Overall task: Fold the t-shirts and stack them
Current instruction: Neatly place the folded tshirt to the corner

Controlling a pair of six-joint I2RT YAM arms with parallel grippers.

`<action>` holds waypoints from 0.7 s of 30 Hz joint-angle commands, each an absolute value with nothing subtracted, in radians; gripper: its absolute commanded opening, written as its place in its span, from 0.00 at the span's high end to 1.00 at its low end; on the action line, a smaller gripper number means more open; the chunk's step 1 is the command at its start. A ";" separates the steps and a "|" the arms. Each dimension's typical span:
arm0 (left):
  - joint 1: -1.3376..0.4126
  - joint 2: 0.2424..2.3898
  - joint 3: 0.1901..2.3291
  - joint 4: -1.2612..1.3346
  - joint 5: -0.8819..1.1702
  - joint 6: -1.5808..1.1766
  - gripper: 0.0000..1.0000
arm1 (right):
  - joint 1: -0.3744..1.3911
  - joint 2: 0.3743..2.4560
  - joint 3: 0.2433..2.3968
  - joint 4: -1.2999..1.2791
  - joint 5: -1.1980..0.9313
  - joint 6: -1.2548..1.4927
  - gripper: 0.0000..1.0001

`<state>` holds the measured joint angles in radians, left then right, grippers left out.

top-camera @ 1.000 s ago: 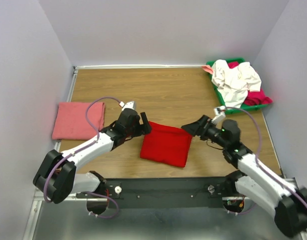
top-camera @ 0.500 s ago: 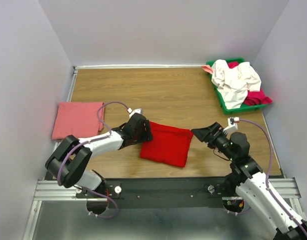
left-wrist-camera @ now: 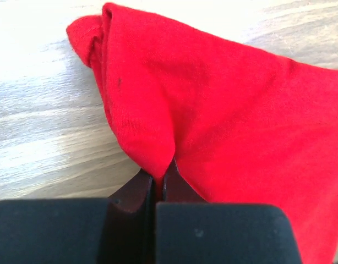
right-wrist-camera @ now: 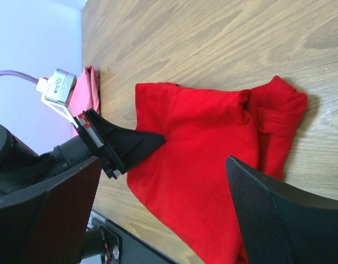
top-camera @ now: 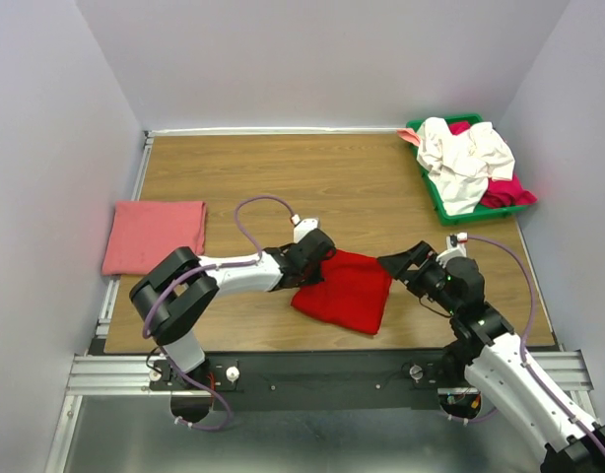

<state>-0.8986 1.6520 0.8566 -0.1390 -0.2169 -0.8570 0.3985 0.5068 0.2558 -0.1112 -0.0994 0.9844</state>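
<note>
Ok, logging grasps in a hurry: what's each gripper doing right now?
Left gripper: shut on the red t-shirt.
Right gripper: open, gripping nothing.

left jaws now pinched on red t-shirt (top-camera: pixel 347 294) edge, shirt dragged rightward and bunched

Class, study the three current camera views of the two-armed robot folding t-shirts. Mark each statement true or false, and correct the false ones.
1. The left pincer is shut on an edge of the red t-shirt. True.
2. The right pincer is clamped on the red t-shirt. False: its jaws stand wide apart and grip nothing.
3. The salmon-pink t-shirt lies in the green tray. False: it lies folded flat on the table at the far left, well apart from the tray.
4. A crumpled white t-shirt lies on top of the pile in the tray. True.
</note>
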 commanded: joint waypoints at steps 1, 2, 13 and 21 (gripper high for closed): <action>-0.925 1.729 0.917 -0.383 -0.449 -0.864 1.00 | 0.402 0.497 0.253 -0.144 -0.031 0.970 0.00; -0.925 1.726 0.936 -0.411 -0.500 -0.870 1.00 | 0.402 0.500 0.258 -0.147 -0.025 0.962 0.00; -0.873 1.556 1.023 -0.372 -0.939 -0.463 1.00 | 0.402 0.684 0.405 -0.198 0.066 0.796 0.00; -0.623 1.480 1.083 -0.370 -0.895 -0.276 1.00 | 0.402 0.773 0.422 -0.199 0.078 0.782 0.00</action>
